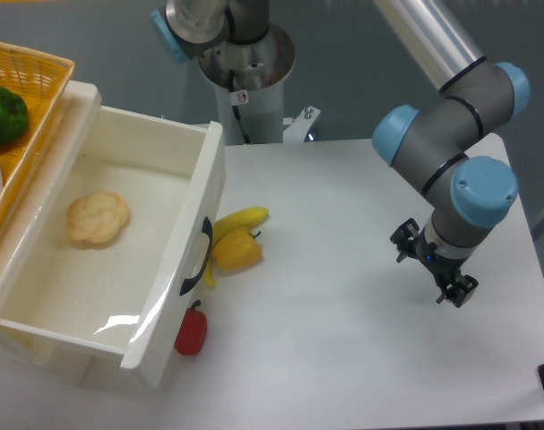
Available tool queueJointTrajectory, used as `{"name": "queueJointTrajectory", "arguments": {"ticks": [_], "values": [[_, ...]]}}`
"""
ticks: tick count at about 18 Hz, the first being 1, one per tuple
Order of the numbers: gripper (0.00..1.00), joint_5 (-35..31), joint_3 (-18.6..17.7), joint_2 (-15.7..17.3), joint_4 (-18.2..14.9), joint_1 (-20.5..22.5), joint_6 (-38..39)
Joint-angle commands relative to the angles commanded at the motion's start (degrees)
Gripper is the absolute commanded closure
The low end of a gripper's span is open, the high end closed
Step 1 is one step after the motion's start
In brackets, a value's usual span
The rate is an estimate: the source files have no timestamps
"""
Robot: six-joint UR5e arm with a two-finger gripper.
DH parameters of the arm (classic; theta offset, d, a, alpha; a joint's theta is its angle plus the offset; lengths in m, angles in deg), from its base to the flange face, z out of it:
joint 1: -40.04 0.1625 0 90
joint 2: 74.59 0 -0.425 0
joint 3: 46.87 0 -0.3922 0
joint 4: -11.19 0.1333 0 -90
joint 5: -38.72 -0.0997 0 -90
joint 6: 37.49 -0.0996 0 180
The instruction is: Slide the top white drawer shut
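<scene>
The top white drawer [119, 269] stands pulled far out over the table at the left, glossy cream-white, with a curved black handle [197, 257] on its front facing right. A pale round bun [97, 218] lies inside it. My gripper [431, 266] hangs over the table's right side, far from the drawer, pointing down at the tabletop. Its black fingers [402, 238] look spread apart with nothing between them. The lower drawer is hidden.
A banana [242, 219], a yellow pepper [237, 254] and a red pepper [191, 332] lie on the table right in front of the drawer face. A yellow wicker basket [40, 73] with a green pepper [3, 114] sits at the top left. The arm's base [246, 67] stands behind.
</scene>
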Motion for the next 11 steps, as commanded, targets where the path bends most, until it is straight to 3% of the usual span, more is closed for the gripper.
{"name": "queueJointTrajectory", "arguments": {"ticks": [6, 11], "values": [[0.0, -0.4, -0.8, 0.7, -0.1, -0.6, 0.5], [0.0, -2.8, -4.7, 2.8, 0.0, -1.2, 2.2]]}}
